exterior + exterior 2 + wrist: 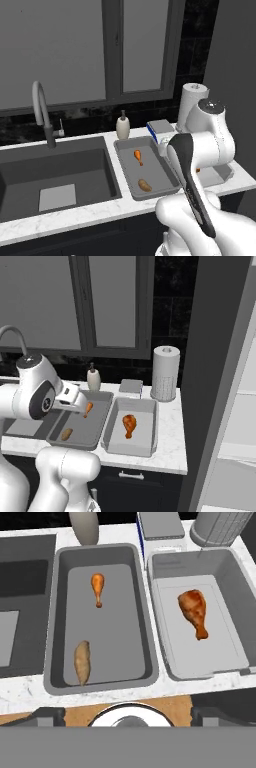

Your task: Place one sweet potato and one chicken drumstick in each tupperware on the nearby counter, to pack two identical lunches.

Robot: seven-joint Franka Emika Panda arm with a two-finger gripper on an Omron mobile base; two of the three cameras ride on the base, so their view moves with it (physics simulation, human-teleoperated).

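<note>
Left tupperware (52,612) holding small chicken drumstick (98,588) at 12 o'clock, sweet potato (82,661) at 6. Right tupperware (235,602) holding large drumstick (194,611), not quite touching left one's rim. Gripper (128,714) hovering above both, looking down, fingers (47,716) spread wide, gripping nothing. Both sitting on marble counter (172,426); sink (60,170) at 9 o'clock, paper towel roll (165,373) behind.

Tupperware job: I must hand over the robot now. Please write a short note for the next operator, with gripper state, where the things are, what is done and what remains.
Gripper: open, empty, above the counter.
Left tupperware: holds one chicken drumstick and one sweet potato. This lunch is done.
Right tupperware: holds only a larger drumstick.
Left to do: put one sweet potato in the right tupperware.
</note>
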